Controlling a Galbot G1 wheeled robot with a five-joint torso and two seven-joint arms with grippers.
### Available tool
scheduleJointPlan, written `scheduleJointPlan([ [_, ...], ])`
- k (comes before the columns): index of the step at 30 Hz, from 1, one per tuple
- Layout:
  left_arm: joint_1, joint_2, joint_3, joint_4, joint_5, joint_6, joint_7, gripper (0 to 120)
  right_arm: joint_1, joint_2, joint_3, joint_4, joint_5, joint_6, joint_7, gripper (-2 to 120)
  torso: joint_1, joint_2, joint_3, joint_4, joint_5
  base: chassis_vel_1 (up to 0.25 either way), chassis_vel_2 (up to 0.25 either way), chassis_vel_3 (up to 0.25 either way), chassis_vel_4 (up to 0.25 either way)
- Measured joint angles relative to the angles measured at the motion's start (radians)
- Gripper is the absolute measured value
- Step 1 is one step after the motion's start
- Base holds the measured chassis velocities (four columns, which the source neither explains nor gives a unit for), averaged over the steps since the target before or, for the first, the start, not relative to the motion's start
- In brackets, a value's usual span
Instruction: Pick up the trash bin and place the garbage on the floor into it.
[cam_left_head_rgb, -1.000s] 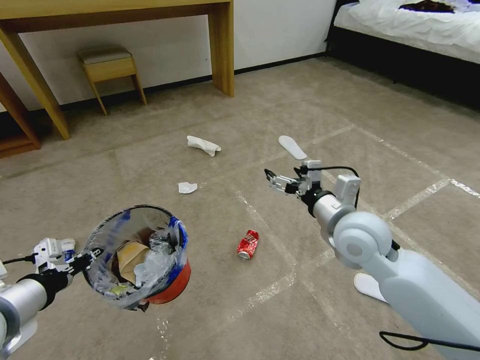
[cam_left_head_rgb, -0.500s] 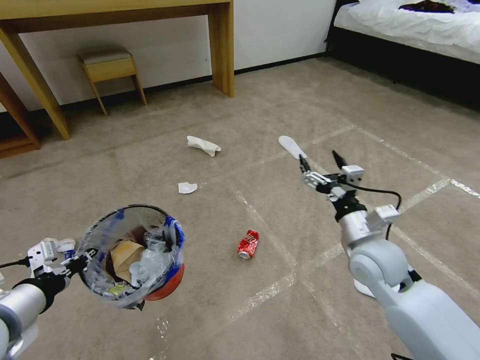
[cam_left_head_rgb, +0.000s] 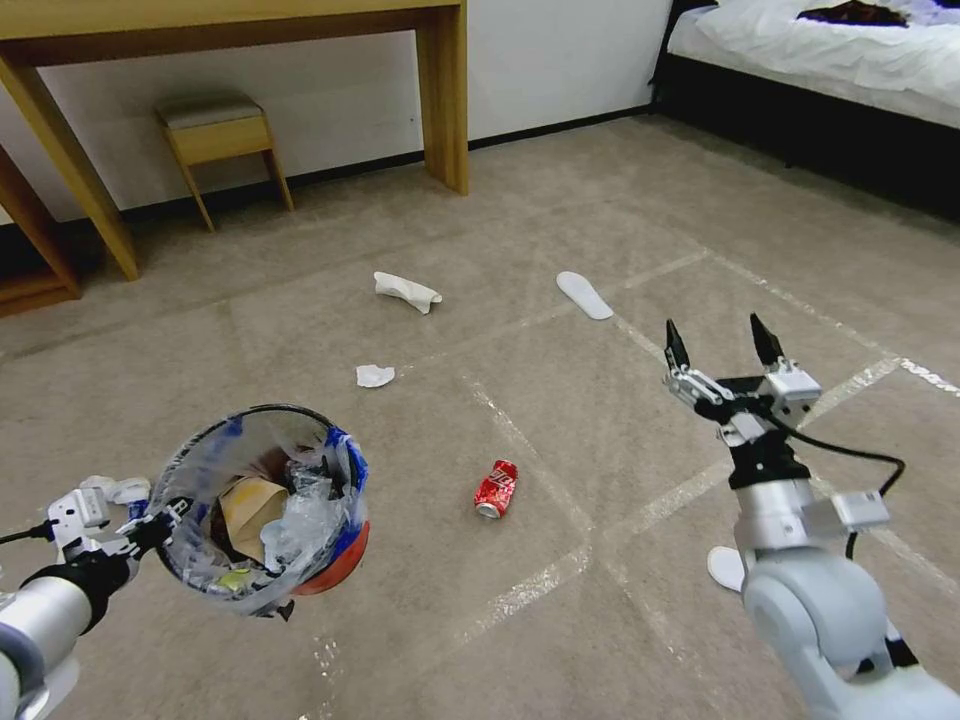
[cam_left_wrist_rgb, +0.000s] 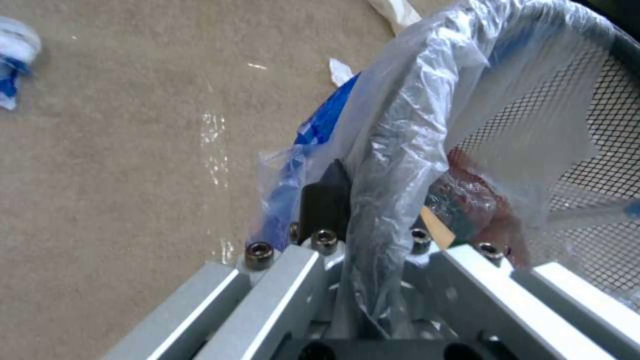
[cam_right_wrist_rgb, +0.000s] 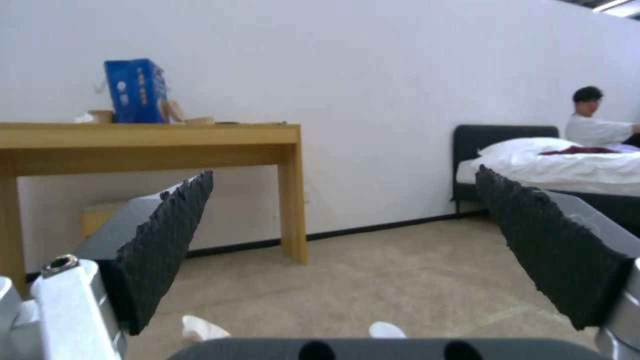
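Collecting step in hand: left gripper (cam_left_head_rgb: 150, 528) is clamping the rim of the trash bin (cam_left_head_rgb: 262, 505), held near left above the floor (cam_left_head_rgb: 560, 210) (already part-filled), while right gripper (cam_left_head_rgb: 725, 350), fingers wide, is hanging empty at right; next move likely calls for lowering onto the red can (cam_left_head_rgb: 496, 488).

— What kind of room is this?
— A bedroom. There is a bed (cam_left_head_rgb: 850, 50) with white covers, and carpet (cam_left_head_rgb: 600, 200) on the floor.
— What else?
— A wooden desk (cam_left_head_rgb: 300, 15) stands by the wall, well apart from the bed, with a small stool (cam_left_head_rgb: 220, 130) under the desk.
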Motion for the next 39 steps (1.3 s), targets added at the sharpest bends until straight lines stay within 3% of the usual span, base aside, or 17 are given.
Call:
scheduleJointPlan([
  [9, 0.004, -0.016, 0.013, 0.002, 0.019, 0.0, 0.011, 1, -0.031, 0.048, 0.01, -0.007, -0.042, 0.03, -0.01, 100, 0.0, 0.0, 0.0, 0.0, 0.0, 0.0, 0.0, 0.0, 0.0],
  [39, 0.01, -0.017, 0.0, 0.004, 0.016, 0.0, 0.013, 1, -0.006, 0.025, -0.005, -0.038, -0.043, 0.032, -0.005, 100, 0.0, 0.0, 0.0, 0.0, 0.0, -0.058, 0.057, 0.056, -0.057],
])
